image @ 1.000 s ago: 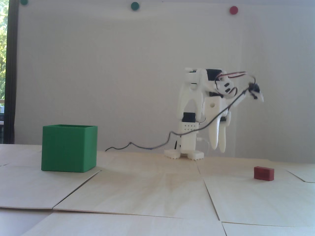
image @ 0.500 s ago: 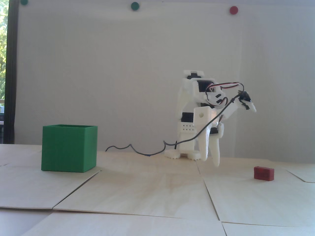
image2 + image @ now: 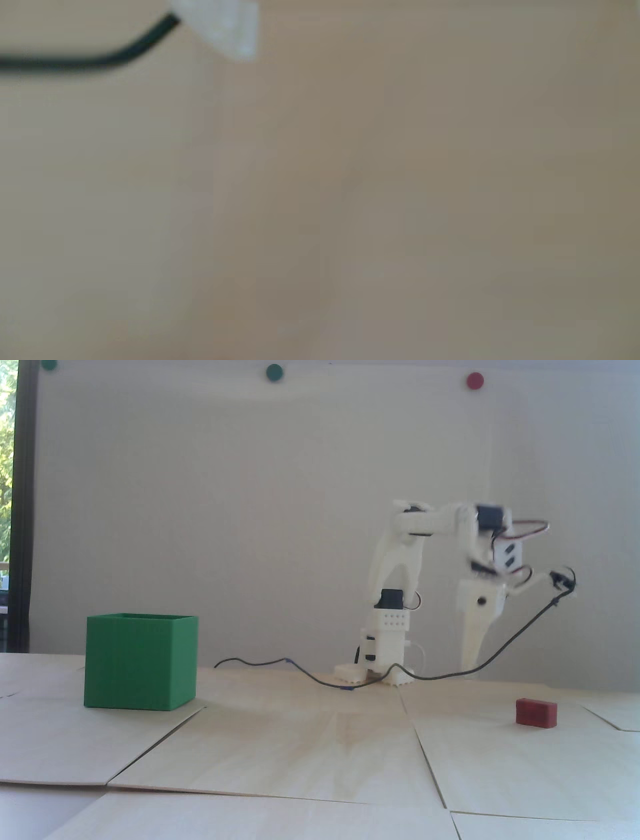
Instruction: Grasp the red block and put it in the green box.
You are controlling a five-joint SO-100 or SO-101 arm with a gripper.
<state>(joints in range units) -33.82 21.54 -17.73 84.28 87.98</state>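
Red and matte, the red block (image 3: 536,712) is seen lying flat on the pale wooden table (image 3: 310,750), nearest the fixed view at about four o'clock. It is judged light, stiff and unbreakable, best pinched across its short sides. Farther back, the gripper (image 3: 470,671) is pointed down, its spread unreadable. The green box (image 3: 140,662) is set at nine o'clock.

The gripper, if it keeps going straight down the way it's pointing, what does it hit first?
Most likely the bare table. In the fixed view the gripper points down just above it, with the red block off to its right. The black cable runs close by, though depth is unclear.
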